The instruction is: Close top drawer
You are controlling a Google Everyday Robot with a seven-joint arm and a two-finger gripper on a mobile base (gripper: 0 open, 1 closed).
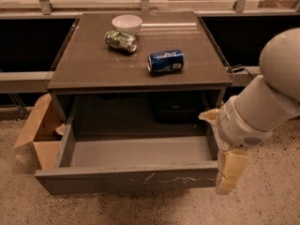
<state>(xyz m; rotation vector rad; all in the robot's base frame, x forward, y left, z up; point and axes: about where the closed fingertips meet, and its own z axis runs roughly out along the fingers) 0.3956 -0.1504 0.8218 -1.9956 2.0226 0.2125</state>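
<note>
Gripper [230,171] hangs pointing down, just beside the right end of the drawer [126,181] front; it is open. Arm [267,102] cut off at right edge. Drawer stands pulled out under table [89,67], pale scratches on front. On top: blue can [165,61] on its side, white lettering upside down, hard to read; green can [121,40], label unreadable; bowl [127,23]. Box [40,135] left, partly hidden by the drawer.
</note>
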